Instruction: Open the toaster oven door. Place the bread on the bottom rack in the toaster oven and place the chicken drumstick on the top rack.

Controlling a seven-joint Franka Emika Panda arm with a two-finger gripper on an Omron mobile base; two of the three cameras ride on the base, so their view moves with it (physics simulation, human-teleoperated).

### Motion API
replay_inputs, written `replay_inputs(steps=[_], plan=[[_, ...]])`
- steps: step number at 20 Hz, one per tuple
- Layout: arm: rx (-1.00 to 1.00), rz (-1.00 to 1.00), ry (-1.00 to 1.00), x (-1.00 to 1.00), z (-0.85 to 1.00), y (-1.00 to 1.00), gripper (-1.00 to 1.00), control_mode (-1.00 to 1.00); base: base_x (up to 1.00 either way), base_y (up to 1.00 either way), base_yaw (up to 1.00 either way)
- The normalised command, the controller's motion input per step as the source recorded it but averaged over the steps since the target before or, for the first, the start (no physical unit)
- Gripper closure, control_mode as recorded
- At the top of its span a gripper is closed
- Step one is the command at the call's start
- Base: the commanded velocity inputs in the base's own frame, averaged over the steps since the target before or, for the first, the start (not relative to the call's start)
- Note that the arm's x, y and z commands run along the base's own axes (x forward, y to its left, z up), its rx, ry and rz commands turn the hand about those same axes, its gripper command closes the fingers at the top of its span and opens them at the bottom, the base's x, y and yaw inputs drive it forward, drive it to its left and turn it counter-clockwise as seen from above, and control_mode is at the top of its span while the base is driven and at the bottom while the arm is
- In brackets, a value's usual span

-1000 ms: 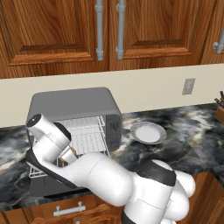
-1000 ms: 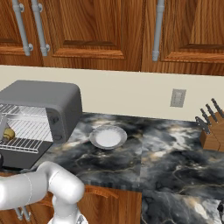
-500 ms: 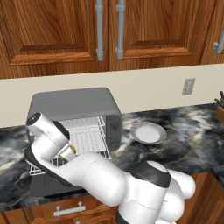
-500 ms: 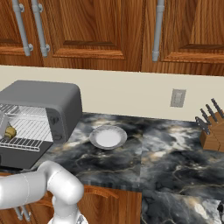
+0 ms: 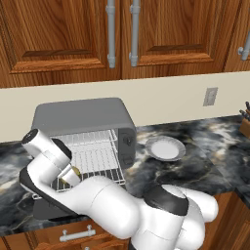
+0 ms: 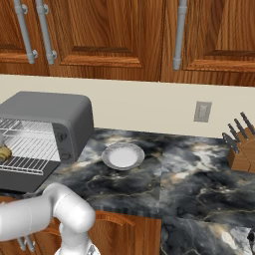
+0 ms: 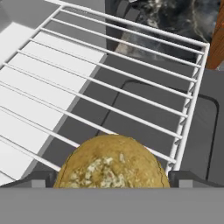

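Hand view: the bread [image 7: 112, 162] sits at the bottom centre of the frame, a round yellowish-brown roll held over a silver wire rack [image 7: 131, 94]. The gripper [image 7: 112, 180] straddles it with its fingers [image 7: 188, 178] spread wide, one tip at each side of the roll; the tips touch the bread. The bread is clamped.

From the left base view, the toaster oven [image 5: 83, 117] stands at the left centre of the frame with its door [image 5: 51, 205] folded down flat toward the lower left. The arm reaches in over that door, and a sliver of the bread [image 5: 74, 172] shows at the front of the pulled-out bottom rack [image 5: 100, 163]. The top rack [image 5: 90, 139] lies above it, further in.

At the left edge of the right base view the bread [image 6: 3, 154] is held over the wire shelf. A white plate [image 6: 123, 156] lies on the dark marble counter [image 6: 199, 169], right of the oven.
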Motion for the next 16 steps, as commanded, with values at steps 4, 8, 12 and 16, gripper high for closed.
replay_inputs(steps=[4,8,12,16], plan=[[0.00,0.00,0.00,-0.40,-0.36,0.14,-1.00,-1.00,0.00,0.00,0.00],[0.00,0.00,0.02,-0.39,-0.43,0.12,-1.00,-1.00,0.00,0.00,0.00],[-0.02,0.00,-0.01,-0.04,-0.04,-0.03,-1.00,-1.00,0.00,0.00,0.00],[-0.14,-0.01,-0.08,-0.03,0.15,-0.18,-1.00,-1.00,0.00,0.00,0.00]])
